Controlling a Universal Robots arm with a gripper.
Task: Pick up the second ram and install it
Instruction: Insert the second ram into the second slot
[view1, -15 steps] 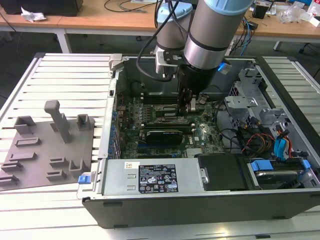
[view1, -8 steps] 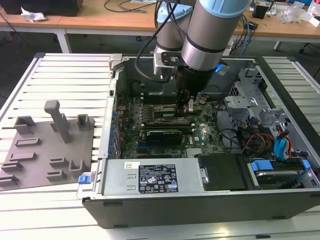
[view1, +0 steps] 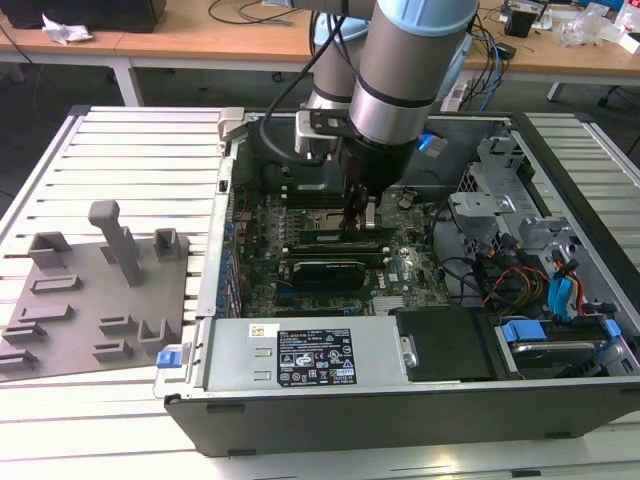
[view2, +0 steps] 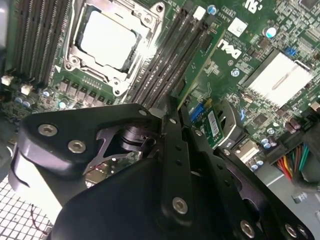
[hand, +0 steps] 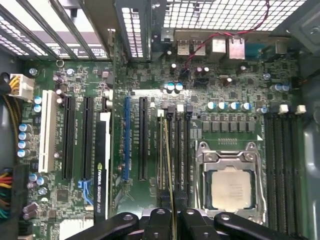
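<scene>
First wrist view, gripper (hand: 171, 220): its black fingers (hand: 158, 225) are pressed together on the second ram (hand: 168, 160), pinching the stick near its middle.
Second ram: a thin greenish edge seen end-on, running away from the fingers along the black memory slots (hand: 177, 150) just beside the processor socket (hand: 230, 177); whether it is fully seated in a slot I cannot tell.
Processor socket: a silver-framed square on the green motherboard (hand: 150, 85), with a second bank of black slots on its other side.
Expansion slots: long black and blue strips farther from the socket than the memory slots, and a graphics card (hand: 104, 165) standing on edge among them.
Second wrist view, gripper (view2: 176, 107): black linkage plates close over the board, the stick's thin edge (view2: 192, 75) leading away beside the socket (view2: 107, 40).
Exterior view: the arm (view1: 405, 70) reaches down into the open computer case (view1: 400, 410), gripper (view1: 356, 215) at the motherboard; a grey tray (view1: 90, 300) lies well apart from the socket, outside the case on the exterior view's left.
</scene>
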